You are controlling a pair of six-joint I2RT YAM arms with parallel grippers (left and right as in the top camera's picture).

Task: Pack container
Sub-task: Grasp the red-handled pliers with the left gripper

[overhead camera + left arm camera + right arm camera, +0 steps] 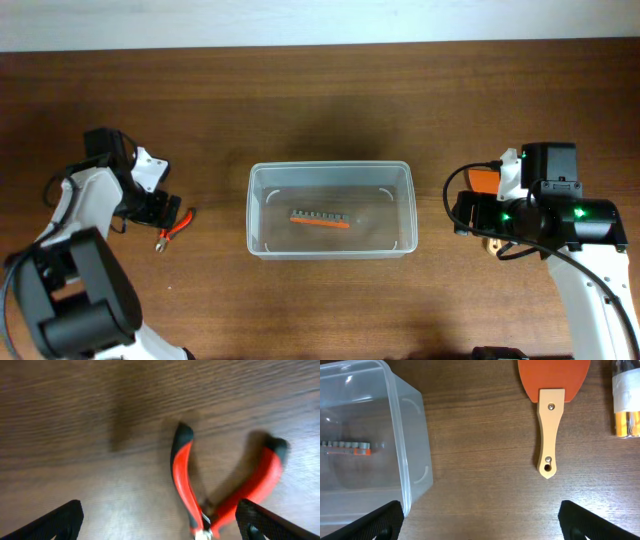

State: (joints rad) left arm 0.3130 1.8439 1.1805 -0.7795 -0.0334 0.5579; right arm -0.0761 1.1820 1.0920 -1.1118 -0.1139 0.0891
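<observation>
The clear plastic container (330,172) sits mid-table and holds an orange rail of sockets (320,218). The container's wall also shows at the left of the right wrist view (415,445). My left gripper (155,205) is open low over red-handled pliers (176,224) that lie on the table. In the left wrist view the pliers (182,475) lie between the open fingers, nearer the right one (160,522). My right gripper (477,520) is open and empty, right of the container, over bare wood.
An orange spatula with a wooden handle (551,420) lies just beyond my right gripper. A packet with yellow pieces (626,405) lies at the far right. The right arm (540,210) covers most of these in the overhead view.
</observation>
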